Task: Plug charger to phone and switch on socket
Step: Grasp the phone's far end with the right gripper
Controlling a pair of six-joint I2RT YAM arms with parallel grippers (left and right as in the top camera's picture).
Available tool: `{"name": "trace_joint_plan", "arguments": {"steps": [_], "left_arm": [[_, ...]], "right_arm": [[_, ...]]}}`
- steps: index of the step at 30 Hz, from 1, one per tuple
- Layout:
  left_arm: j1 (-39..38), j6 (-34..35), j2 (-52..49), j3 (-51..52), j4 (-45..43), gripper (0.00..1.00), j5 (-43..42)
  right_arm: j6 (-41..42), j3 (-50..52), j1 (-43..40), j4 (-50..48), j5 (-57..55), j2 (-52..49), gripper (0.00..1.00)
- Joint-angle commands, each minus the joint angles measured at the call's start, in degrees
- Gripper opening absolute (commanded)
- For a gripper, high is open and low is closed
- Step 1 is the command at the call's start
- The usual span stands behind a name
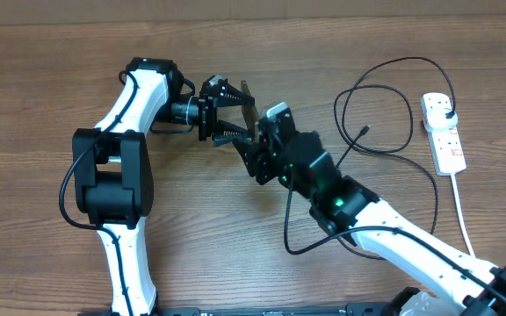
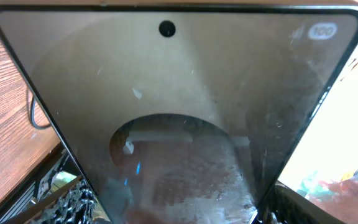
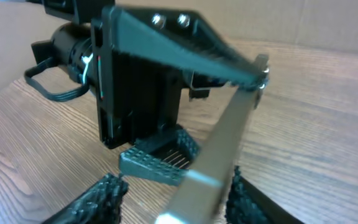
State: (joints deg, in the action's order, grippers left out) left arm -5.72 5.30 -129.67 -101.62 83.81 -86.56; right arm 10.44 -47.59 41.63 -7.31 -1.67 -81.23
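Observation:
My left gripper (image 1: 235, 118) is shut on the phone (image 1: 248, 104) and holds it on edge above the table. In the left wrist view the phone's dark glass face (image 2: 179, 112) fills the frame between the fingers. My right gripper (image 3: 179, 199) is open, its two fingers on either side of the phone's thin edge (image 3: 219, 149); the right finger is close to it and the left stands apart. The charger's black cable (image 1: 408, 105) loops at the right, its connector tip (image 1: 365, 130) loose on the table. Its plug (image 1: 447, 109) sits in the white socket (image 1: 446, 140).
The socket's white cord (image 1: 461, 211) runs toward the front right. More of the black cable (image 1: 424, 189) curves across the table under my right arm. The table is brown wood (image 1: 42, 105).

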Motion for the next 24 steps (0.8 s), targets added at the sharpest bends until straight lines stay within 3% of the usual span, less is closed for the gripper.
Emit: {"name": "trace_joint_plan", "arguments": {"steps": [1, 12, 24], "left_arm": [[0.72, -2.14, -0.17, -1.68, 0.17, 0.58, -2.84], [0.72, -2.36, -0.17, -1.68, 0.17, 0.58, -2.84], [0.72, -2.36, -0.17, -1.68, 0.20, 0.58, -2.84]], "right_arm": [[-0.26, -1.14, 2.29, -0.61, -9.44, -0.35, 0.51], [-0.26, -1.14, 2.93, -1.64, -11.17, -0.35, 0.36], [-0.28, -1.14, 2.93, -3.91, -11.21, -3.15, 0.35]]}}
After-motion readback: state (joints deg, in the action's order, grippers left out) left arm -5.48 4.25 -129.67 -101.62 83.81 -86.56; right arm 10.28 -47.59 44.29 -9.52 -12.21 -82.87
